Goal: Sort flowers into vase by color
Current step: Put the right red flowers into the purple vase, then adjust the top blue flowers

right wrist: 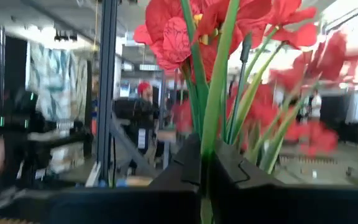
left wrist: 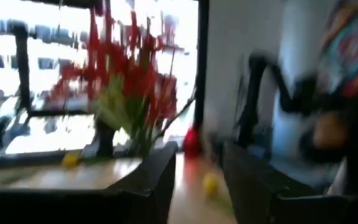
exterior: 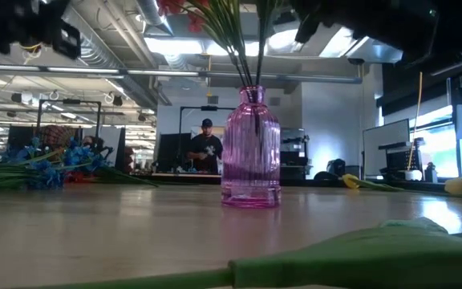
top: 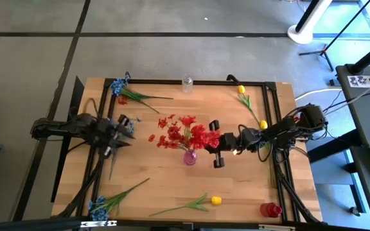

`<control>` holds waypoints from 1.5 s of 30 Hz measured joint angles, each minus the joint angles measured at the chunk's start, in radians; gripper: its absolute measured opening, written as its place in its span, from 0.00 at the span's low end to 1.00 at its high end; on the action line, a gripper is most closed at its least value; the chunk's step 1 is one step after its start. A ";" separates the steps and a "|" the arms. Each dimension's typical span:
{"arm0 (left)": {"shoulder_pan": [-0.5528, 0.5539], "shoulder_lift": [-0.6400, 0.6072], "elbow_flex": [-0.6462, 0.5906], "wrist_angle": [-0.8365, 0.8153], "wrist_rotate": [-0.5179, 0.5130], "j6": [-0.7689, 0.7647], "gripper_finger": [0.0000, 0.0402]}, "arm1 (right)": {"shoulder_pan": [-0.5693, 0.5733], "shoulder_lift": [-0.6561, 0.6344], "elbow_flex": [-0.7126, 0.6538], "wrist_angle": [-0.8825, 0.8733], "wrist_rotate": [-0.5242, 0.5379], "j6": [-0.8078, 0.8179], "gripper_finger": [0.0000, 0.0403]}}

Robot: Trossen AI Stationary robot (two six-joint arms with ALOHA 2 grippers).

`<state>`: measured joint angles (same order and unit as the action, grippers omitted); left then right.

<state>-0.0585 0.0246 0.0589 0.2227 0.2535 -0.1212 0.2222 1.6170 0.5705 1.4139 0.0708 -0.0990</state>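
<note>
While the right pincer pinches a green stem, red flowers fill the ribbed pink glass vase; blue sprays lie nearby. Left pincer gapes empty above the wooden desk.

Red flowers stand in the pink vase mid-table; blue flowers lie far left, yellow tulips far right.

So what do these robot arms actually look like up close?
Both are dark, nearly black, jointed arms. The left arm is slim, with black cables trailing off it. The right arm has a chunky rounded joint and a small bright light near its wrist. Each ends in a gripper with two tapering black jaws and no markings that I can see.
</note>
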 joint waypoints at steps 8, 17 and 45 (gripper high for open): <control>0.000 0.000 0.000 0.187 0.105 -0.008 0.32 | 0.000 0.000 0.000 -0.151 0.000 -0.004 0.03; -0.004 0.039 0.000 0.199 0.105 0.000 0.32 | 0.000 0.000 0.000 -0.300 0.092 -0.046 0.12; 0.296 0.644 0.263 -0.370 -0.768 -0.509 0.22 | 0.019 -0.478 0.000 -0.720 0.210 -0.069 0.75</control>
<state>0.2379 0.6686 0.3215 -0.1470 -0.5149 -0.6298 0.2413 1.1386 0.5705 0.6944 0.2811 -0.1679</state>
